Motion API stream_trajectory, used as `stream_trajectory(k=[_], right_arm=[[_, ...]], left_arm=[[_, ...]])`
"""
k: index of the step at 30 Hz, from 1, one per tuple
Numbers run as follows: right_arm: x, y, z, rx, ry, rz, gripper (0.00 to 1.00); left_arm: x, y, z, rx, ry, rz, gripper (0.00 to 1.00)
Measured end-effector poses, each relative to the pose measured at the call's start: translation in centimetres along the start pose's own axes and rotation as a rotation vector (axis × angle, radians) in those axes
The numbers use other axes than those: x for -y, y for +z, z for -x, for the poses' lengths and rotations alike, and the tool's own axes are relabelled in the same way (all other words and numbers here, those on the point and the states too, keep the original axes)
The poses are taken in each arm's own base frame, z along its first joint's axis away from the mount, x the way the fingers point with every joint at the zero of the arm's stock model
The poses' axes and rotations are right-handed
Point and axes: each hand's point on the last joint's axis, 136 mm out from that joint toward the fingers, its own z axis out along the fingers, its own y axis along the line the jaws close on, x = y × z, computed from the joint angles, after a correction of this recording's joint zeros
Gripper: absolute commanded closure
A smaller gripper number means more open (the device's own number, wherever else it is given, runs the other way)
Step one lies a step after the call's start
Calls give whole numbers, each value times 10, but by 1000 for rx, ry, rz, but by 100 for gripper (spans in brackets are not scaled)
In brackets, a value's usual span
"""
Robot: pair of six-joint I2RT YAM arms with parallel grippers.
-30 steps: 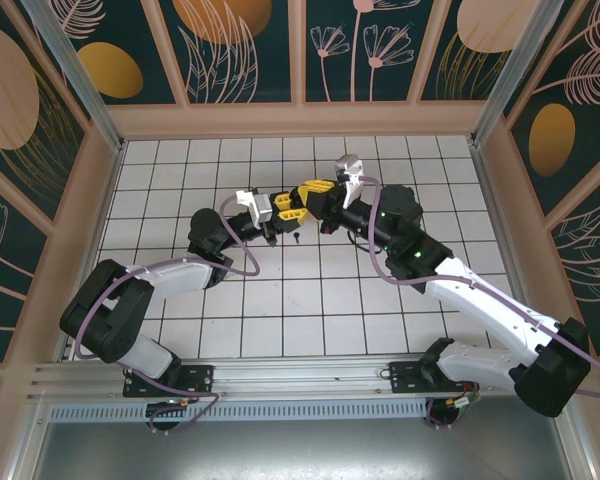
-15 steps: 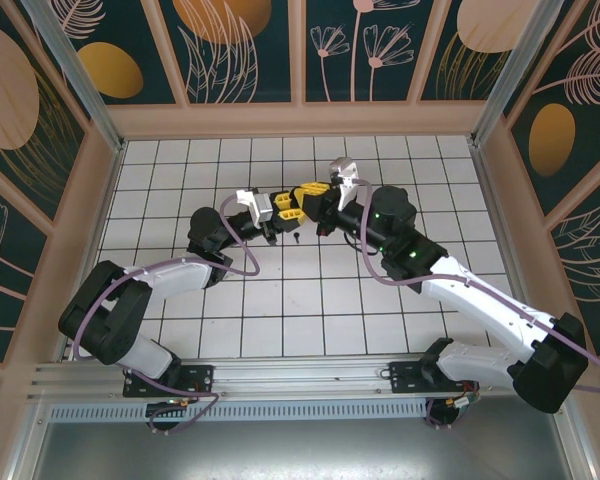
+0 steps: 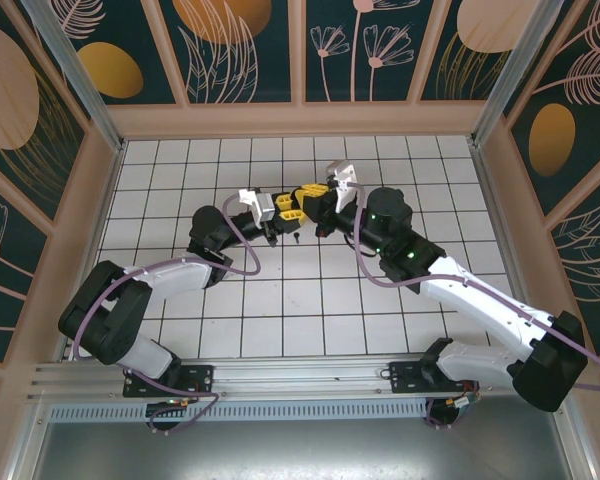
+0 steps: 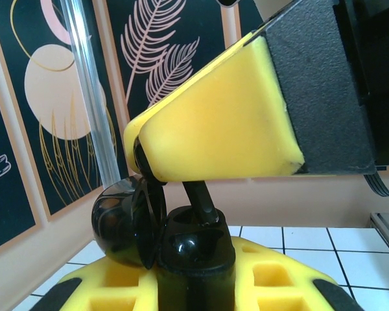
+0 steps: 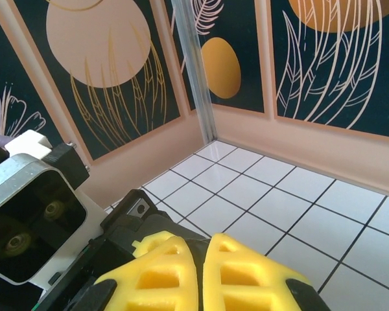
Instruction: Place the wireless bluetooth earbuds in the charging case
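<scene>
In the left wrist view a glossy black charging case (image 4: 194,256) stands upright with its lid (image 4: 120,223) swung open to the left, and my left gripper (image 4: 194,288) is shut on its body. Above it hang the yellow fingers (image 4: 214,129) of my right gripper (image 5: 200,249), shut on a black earbud whose thin stem (image 4: 201,201) reaches down into the case's top. From above, the left gripper (image 3: 286,212) and right gripper (image 3: 312,190) meet tip to tip at mid-table. The pale and coral earbuds are out of view.
A tiny dark object (image 3: 296,238) lies on a white tile just in front of the grippers. The left arm's white camera housing (image 5: 32,214) sits close to my right fingers. Peach walls with a metal post (image 5: 194,65) ring the tiled floor (image 3: 310,290).
My right gripper has moved slightly left and lower, closing in over the case. The left gripper has held still.
</scene>
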Motion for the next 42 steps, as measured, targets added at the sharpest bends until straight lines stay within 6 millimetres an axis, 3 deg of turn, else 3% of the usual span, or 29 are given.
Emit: stream_trajectory(k=[20,37,42], right_arm=[[-7,13,-14,-99,-168,-80,98],[17,3,-12,-104,-87,-158,99],[16,2,-10,-102,-74,-144,100]], left_arm=[[-3,0,-12,-47,-40,8,100],[-5,0,-10,-52,-40,25,100],[-5,0,-8,-52,-40,25,100]])
